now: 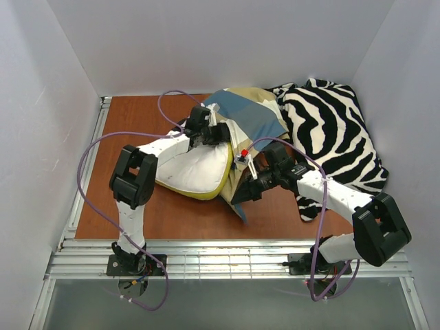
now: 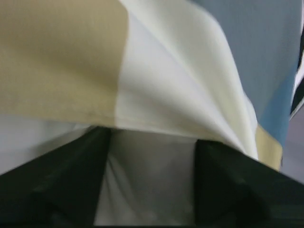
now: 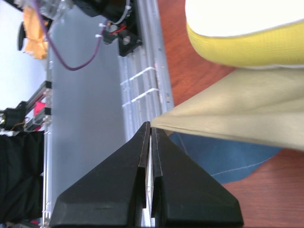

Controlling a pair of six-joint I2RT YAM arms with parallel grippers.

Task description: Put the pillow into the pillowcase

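The white pillow (image 1: 194,168) with a yellow edge lies mid-table, its far end under the check pillowcase (image 1: 249,113). My left gripper (image 1: 212,130) is at the pillowcase's mouth, over the pillow's far end. In the left wrist view its fingers stand apart around white pillow cloth (image 2: 147,180), so this gripper (image 2: 152,135) is open, and the pillowcase (image 2: 61,57) drapes over its tips. My right gripper (image 1: 240,197) is shut on the pillowcase's near tan edge (image 3: 237,114). Its jaws (image 3: 151,125) pinch a thin strip of cloth beside the pillow's yellow edge (image 3: 247,47).
A zebra-striped cloth (image 1: 337,137) is heaped at the back right, touching the pillowcase. Brown table top (image 1: 130,124) shows on the left. An aluminium rail (image 1: 227,258) runs along the near edge. White walls close in the back and both sides.
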